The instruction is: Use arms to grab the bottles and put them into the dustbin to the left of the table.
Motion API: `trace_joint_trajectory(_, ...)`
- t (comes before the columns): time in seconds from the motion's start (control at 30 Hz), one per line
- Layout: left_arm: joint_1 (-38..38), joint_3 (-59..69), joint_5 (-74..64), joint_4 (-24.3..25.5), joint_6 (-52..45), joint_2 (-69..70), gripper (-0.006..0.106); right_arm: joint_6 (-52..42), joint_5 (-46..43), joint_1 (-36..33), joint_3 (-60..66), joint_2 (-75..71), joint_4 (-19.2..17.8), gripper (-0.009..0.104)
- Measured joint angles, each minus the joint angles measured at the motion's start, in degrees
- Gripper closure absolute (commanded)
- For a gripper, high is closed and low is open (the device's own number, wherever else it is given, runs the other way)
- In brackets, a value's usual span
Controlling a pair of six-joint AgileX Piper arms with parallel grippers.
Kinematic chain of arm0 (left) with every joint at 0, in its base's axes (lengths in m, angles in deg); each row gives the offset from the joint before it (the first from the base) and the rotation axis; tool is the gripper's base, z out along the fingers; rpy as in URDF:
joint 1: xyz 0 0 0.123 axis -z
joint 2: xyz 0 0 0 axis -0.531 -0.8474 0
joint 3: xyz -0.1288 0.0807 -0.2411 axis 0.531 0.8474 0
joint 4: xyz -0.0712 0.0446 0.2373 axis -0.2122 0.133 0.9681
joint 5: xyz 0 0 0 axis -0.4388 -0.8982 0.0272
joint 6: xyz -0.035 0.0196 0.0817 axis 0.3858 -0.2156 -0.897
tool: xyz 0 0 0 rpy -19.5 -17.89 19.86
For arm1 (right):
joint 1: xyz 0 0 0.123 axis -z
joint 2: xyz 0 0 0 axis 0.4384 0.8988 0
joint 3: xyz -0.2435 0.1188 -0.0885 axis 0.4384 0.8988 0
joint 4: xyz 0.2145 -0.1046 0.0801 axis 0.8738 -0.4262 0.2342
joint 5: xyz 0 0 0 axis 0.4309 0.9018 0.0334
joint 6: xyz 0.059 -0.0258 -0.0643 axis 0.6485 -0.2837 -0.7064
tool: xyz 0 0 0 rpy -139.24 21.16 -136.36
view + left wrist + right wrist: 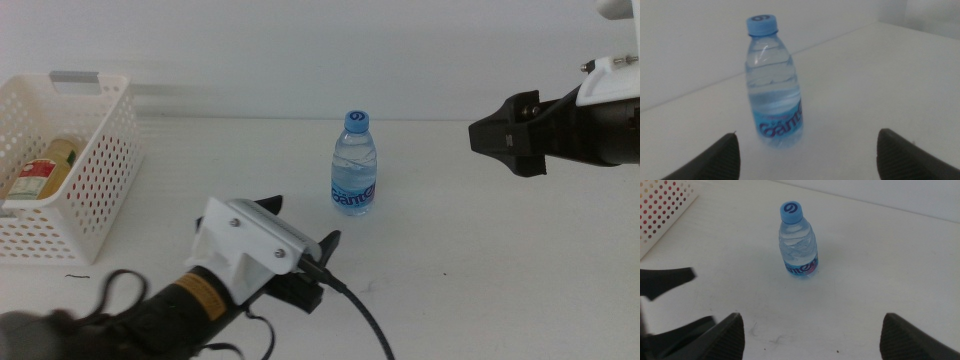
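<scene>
left end effector [300, 225] sits low over the table [480, 260], jaws spread wide w/ nothing between them, tips aimed at the water bottle [354, 164] but not touching it; in the left wrist view the bottle [774, 85] stands upright ahead of the gap, nearer one jaw than the other, so approach looks a bit off-centre. right end effector [505, 135] hangs higher up on the right side of the middle view, well apart from the bottle, also open and empty; right wrist view shows the bottle [798, 242] upright on bare table, plus the left arm's dark jaw tips [670, 280] coming in from the side. progress, judging by what lies where: white basket [95, 190] at the table's left edge already has 1 item visible in it, a yellowish bottle w/ label [40, 172] and smth red showing through the holes in the right wrist view, can't tell exactly what. so prob. 1 of 2 done, water bottle is the last one left. pose: left arm reaches in low from the bottom-left, wrist block [250, 240] tilted forward, cable trailing behind; looks like the pre-grasp step, needs to close the rest of the gap before clamping. right arm is stretched horizontally in from the right, prob. just waiting.
</scene>
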Motion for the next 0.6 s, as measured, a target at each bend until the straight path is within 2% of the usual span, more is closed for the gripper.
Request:
trace_joint_trajectory(0.13,0.0,-4.8,5.1,-0.8,0.6,-7.4,0.007,0.0,0.0,0.0,0.0,0.0,0.1,0.005)
trace_joint_trajectory(0.6,-1.8,-23.5,-4.1,-2.4,1.9,-21.0,0.007,0.0,0.0,0.0,0.0,0.0,0.1,0.005)
